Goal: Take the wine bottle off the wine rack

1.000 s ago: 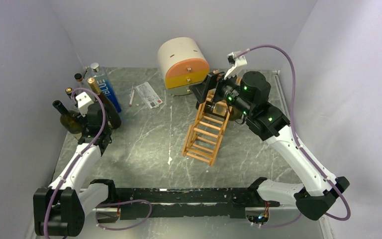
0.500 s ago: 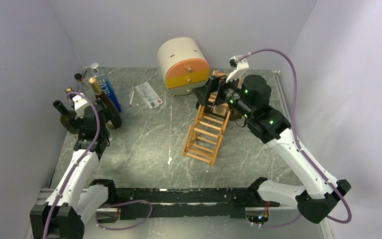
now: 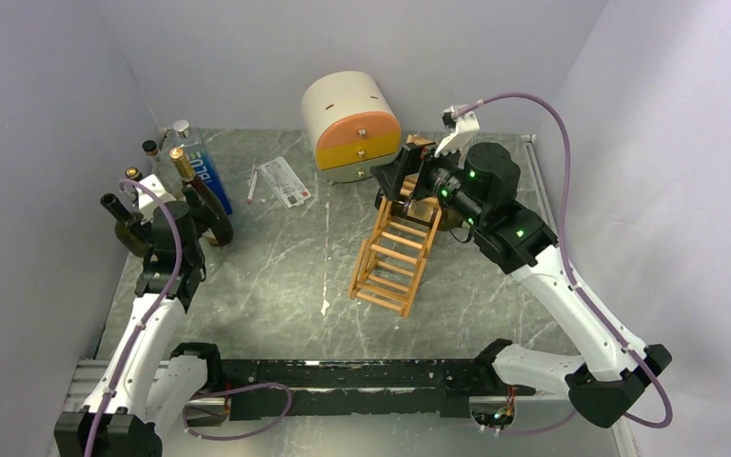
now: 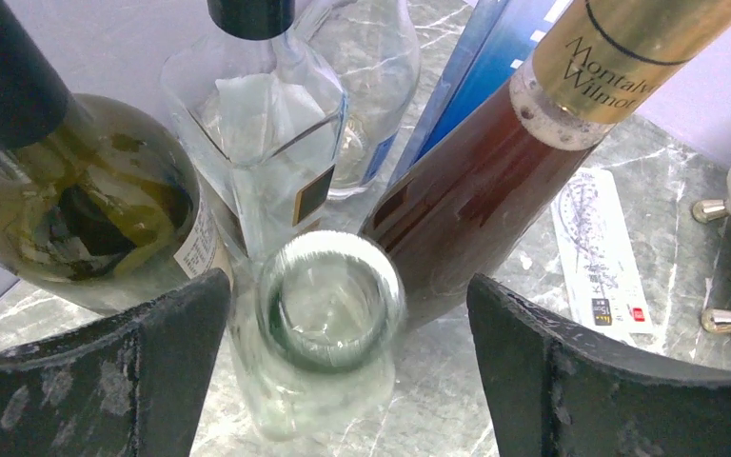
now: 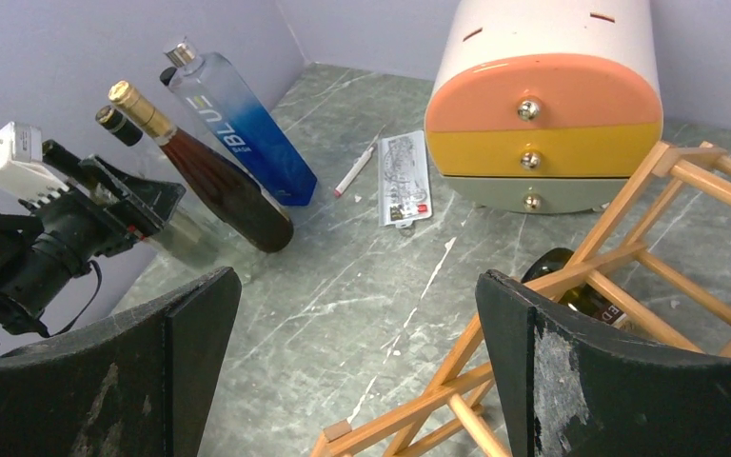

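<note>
Behind wine rack [image 3: 395,252], drawer box [image 3: 352,124].

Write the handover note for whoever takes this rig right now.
Left hand: open, fingers on either side of a clear bottle among the bottles by the left wall, not gripping it.
Right hand: open and empty, at the far end of the wine rack.
Wine bottle: dark, lying inside the rack at that far end.
Done: this bottle is not out yet.
Left: probably the right hand grips it and draws it out of the rack.
</note>
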`<control>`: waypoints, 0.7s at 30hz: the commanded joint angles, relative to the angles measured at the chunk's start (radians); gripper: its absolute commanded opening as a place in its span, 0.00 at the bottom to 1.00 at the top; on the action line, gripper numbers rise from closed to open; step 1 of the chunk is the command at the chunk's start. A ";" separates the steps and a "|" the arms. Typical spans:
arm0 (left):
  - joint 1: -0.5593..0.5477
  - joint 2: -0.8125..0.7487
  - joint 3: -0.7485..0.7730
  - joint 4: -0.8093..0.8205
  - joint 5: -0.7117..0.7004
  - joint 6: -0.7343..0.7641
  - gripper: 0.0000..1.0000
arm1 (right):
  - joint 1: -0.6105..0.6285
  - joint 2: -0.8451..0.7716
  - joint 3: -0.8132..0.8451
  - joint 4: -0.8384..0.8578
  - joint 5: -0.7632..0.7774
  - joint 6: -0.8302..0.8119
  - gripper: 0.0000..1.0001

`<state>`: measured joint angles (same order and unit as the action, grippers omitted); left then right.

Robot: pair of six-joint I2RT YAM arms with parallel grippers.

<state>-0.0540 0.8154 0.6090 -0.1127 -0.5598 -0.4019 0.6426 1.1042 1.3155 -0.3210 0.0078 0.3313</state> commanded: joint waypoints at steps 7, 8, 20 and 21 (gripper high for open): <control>-0.003 -0.050 0.091 -0.129 0.066 -0.041 1.00 | -0.015 0.003 0.001 -0.039 0.050 -0.043 1.00; -0.003 -0.063 0.113 -0.159 0.076 -0.049 1.00 | -0.017 0.002 0.001 -0.047 0.060 -0.048 1.00; -0.003 -0.272 0.320 -0.299 0.401 0.056 1.00 | -0.063 -0.018 -0.011 -0.181 0.266 -0.138 1.00; -0.003 -0.272 0.329 -0.260 0.478 0.088 0.99 | -0.082 -0.024 -0.021 -0.183 0.274 -0.142 1.00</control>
<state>-0.0540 0.5617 0.8925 -0.4114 -0.3313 -0.4179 0.6067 1.1114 1.3144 -0.4534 0.1810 0.2321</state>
